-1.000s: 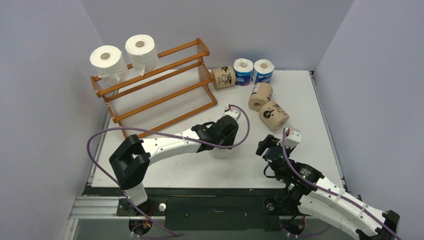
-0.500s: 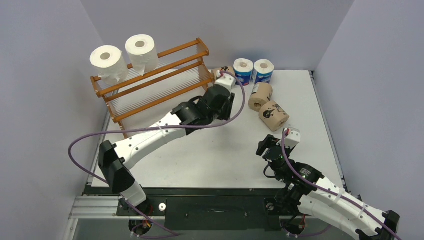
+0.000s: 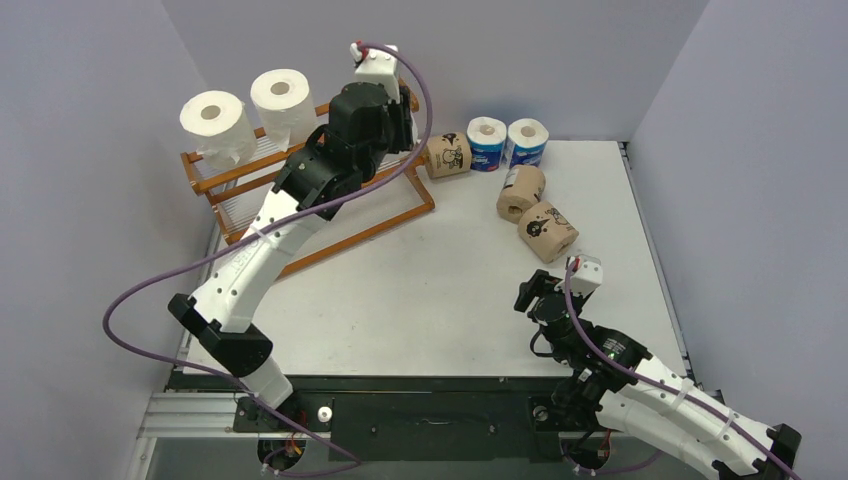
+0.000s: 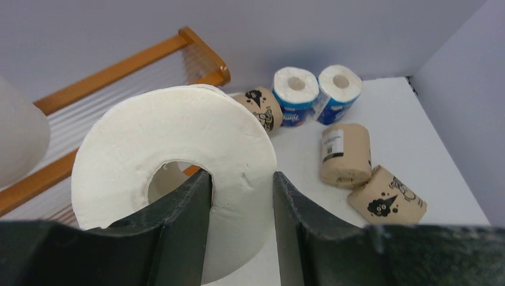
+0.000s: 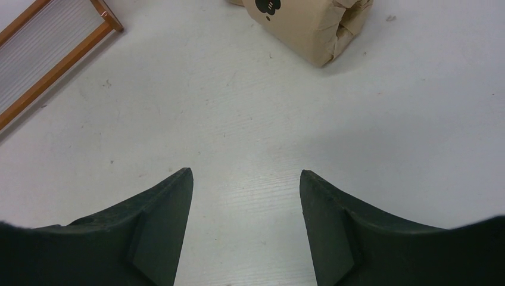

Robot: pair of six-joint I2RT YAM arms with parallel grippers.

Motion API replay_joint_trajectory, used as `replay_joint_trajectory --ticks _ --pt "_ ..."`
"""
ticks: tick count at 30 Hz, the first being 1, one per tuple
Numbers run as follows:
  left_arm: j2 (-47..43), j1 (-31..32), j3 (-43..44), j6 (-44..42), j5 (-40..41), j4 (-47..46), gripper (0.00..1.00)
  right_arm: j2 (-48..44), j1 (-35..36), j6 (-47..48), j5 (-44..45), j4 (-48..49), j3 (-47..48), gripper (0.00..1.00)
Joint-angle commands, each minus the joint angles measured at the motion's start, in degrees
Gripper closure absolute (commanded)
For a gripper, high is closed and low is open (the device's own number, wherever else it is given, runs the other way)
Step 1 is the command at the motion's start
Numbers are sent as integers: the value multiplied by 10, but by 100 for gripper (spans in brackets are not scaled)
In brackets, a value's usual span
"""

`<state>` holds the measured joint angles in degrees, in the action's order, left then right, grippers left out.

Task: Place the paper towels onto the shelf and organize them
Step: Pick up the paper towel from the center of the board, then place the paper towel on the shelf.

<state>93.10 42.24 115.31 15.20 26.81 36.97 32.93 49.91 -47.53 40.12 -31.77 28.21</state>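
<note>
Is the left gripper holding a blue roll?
No, the left gripper is clamped on a plain white roll, while the blue rolls stand on the table.

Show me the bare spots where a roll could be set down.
Top tier of the shelf: free right of the two white rolls, up to the end panel, as far as shows. The table: wide open between shelf and right gripper. Crowded: the back, where five wrapped rolls cluster.
</note>
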Motion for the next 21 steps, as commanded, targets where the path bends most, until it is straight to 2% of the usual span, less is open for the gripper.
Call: replay_joint_trajectory --ticks 1,10,21 --pt "39 -22 104 -41 24 -5 82 -4 -2 13 16 11 11 38" --pt "118 -78 227 -46 9 24 83 -5 -2 25 9 21 8 38" --pt "173 -134 274 -28 -16 11 82 18 -2 44 9 40 6 39"
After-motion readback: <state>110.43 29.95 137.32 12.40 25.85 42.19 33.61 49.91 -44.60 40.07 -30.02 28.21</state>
